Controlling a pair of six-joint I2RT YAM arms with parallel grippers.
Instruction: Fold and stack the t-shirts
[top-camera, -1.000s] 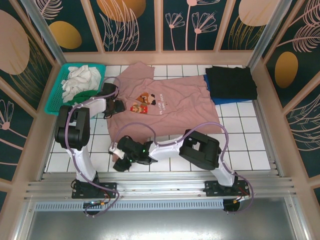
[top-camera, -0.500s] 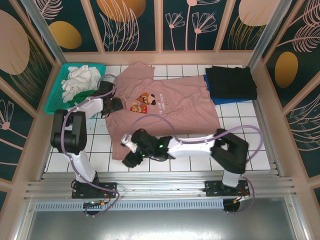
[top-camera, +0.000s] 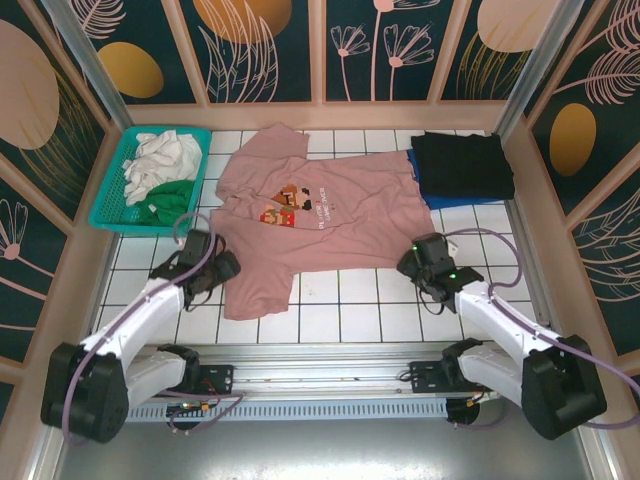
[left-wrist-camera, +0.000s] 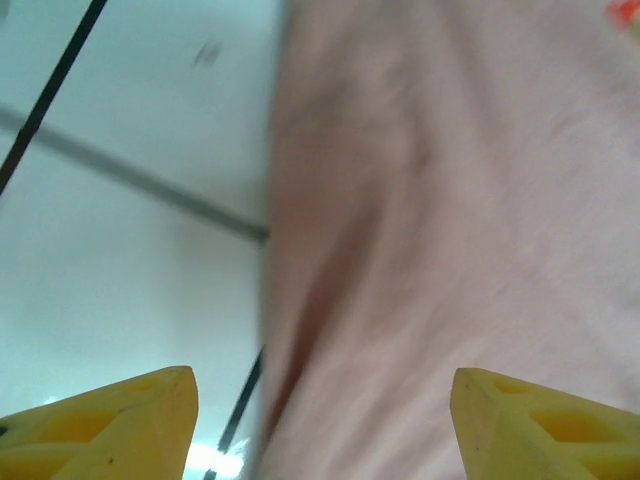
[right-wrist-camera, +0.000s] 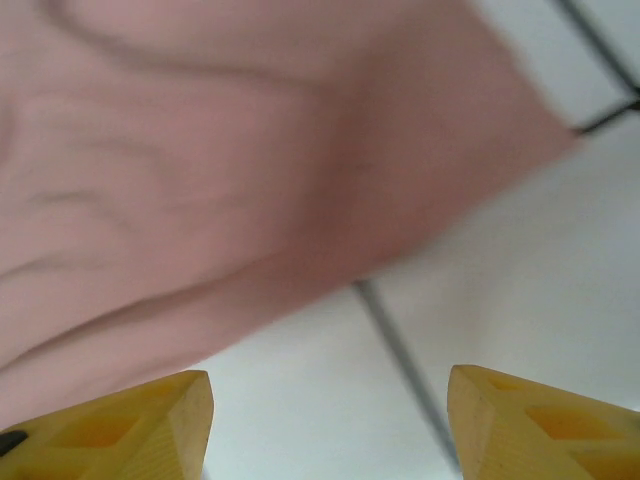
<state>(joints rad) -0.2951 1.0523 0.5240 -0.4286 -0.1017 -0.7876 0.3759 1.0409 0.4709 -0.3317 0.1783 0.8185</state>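
A dusty-pink t-shirt with a pixel print lies spread flat on the white tiles. My left gripper hovers open at its left edge beside the sleeve; in the left wrist view the pink cloth runs between the yellow fingertips of that gripper. Open too, my right gripper sits at the shirt's near right corner; the right wrist view has the hem just beyond this gripper, with bare tile between the fingers. Neither gripper holds anything.
A folded black shirt lies on a blue one at the back right. The teal basket at the back left holds a white shirt and a green one. Wooden walls ring the table.
The right arm has swung from the shirt's near left across to its right corner. The left arm has drawn back from the shirt's upper left to the lower sleeve. The shirt now lies flatter.
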